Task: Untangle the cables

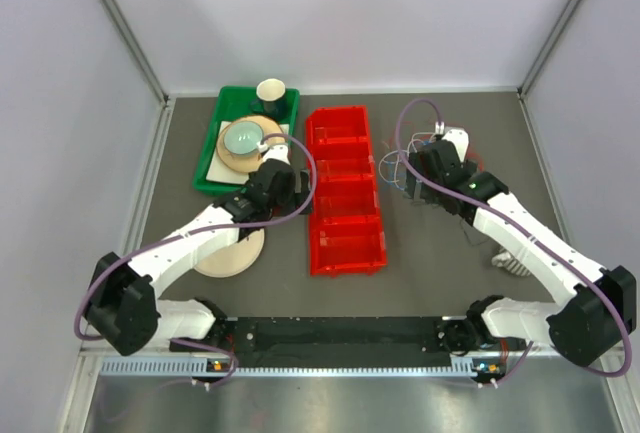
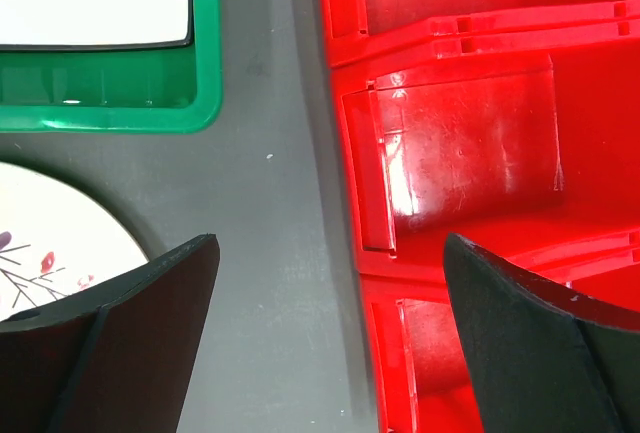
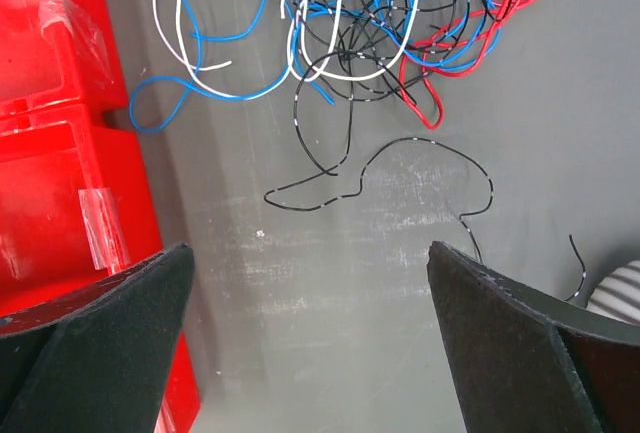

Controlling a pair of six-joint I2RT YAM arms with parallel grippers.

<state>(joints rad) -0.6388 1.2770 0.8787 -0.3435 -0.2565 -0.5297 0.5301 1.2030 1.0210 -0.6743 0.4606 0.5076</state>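
Note:
The cables (image 3: 370, 13) are a tangle of thin red, blue, white and black wires on the grey table, at the top of the right wrist view. One black strand (image 3: 400, 148) trails out of the tangle toward my right gripper (image 3: 308, 253). That gripper is open and empty, just short of the tangle and above bare table. In the top view the cables (image 1: 392, 165) lie right of the red bins, with the right gripper (image 1: 418, 191) beside them. My left gripper (image 2: 332, 243) is open and empty over the left edge of the red bins (image 2: 450, 153); the top view shows it there too (image 1: 297, 196).
A row of red bins (image 1: 345, 188) runs down the middle. A green tray (image 1: 215, 153) with plates, a bowl and a cup stands at the back left. A round plate (image 1: 228, 256) lies under the left arm. A striped white object (image 3: 620, 288) lies near the right gripper.

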